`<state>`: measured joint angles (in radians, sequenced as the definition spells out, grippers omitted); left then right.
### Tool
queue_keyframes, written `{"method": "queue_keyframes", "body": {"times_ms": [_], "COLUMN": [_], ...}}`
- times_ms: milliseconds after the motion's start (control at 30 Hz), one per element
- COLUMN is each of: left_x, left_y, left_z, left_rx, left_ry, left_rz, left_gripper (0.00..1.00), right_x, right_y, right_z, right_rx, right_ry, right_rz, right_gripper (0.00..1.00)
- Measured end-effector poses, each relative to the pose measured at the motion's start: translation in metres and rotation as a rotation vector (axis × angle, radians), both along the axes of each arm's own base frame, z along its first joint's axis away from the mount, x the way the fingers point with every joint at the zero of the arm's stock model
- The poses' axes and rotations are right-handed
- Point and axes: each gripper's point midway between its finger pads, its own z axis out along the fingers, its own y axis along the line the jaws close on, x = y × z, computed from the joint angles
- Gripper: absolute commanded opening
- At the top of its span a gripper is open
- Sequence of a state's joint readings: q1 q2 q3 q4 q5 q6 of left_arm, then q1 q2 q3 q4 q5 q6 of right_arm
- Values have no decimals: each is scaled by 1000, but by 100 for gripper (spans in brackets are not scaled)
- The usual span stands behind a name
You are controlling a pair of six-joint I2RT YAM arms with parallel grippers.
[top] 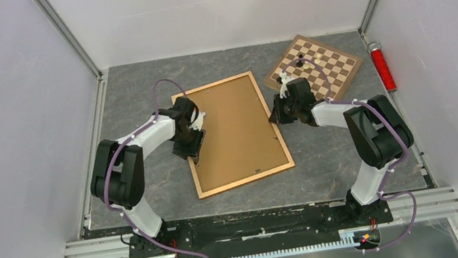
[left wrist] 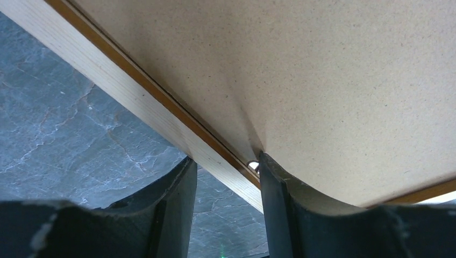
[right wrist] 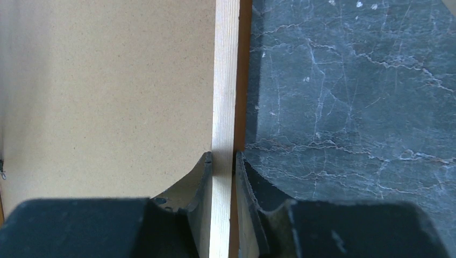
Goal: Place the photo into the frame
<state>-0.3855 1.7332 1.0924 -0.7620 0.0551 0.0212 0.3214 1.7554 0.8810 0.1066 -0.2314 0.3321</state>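
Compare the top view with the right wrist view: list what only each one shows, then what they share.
Only top: the whole frame, the left gripper at its left rail, the chessboard, a red cylinder.
Only right wrist: the right gripper closed on the frame's rail, one finger on the board side, one on the table side.
Both: frame, brown board, grey table.

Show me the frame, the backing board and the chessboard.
frame (right wrist: 225, 80): right wrist view, on its light wooden rail.
backing board (top: 234, 128): top view, middle of the brown panel.
chessboard (top: 333, 67): top view, bare squares right of its middle.
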Motion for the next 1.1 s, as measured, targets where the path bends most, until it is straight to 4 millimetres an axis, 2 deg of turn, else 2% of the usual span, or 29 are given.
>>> {"method": "queue_keyframes", "body": {"times_ms": [367,1100], "left_x": [-11,-17], "left_y": [-12,-13], "left_z": [1,2], "left_rx": [40,87], "left_ry": [0,-12], "left_rz": [-114,-212], "left_gripper": [54,61], "right_x": [5,7], "right_y": [-8,-7], "right_z": [0,0], "right_rx": [-13,-17], "right_ry": [-9,-12], "right_rz": [-8,-4], "right_gripper": [0,0]}}
